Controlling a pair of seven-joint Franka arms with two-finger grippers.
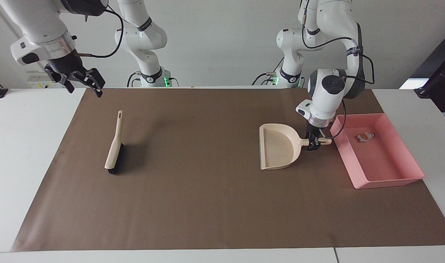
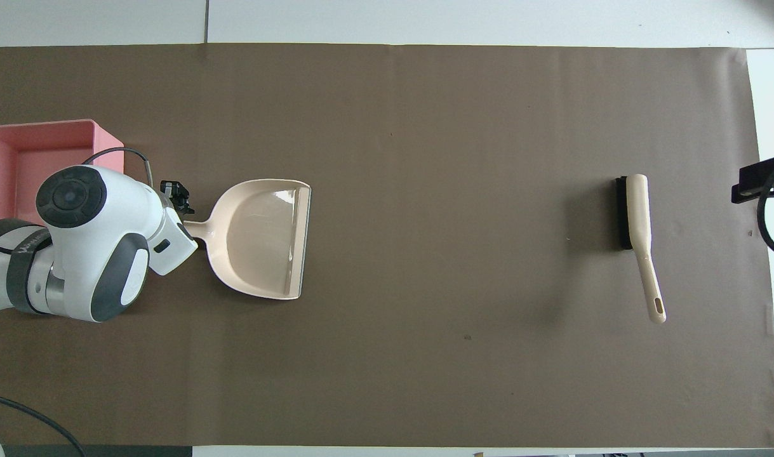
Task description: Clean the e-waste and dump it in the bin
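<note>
One piece of e-waste (image 1: 365,137), a small white-and-orange piece, lies in the pink bin (image 1: 386,180) at the left arm's end of the table. In the overhead view my left arm covers part of the bin (image 2: 44,125). The beige dustpan (image 1: 279,146) rests flat on the brown mat beside the bin, its mouth turned toward the right arm's end. My left gripper (image 1: 313,141) is down at the dustpan's handle. My right gripper (image 1: 83,84) hangs open and empty, raised over the mat's edge at the right arm's end.
A beige hand brush (image 1: 114,146) with black bristles lies on the mat toward the right arm's end, also seen from overhead as the brush (image 2: 637,216). The dustpan (image 2: 260,238) holds nothing. The brown mat (image 1: 193,204) covers most of the white table.
</note>
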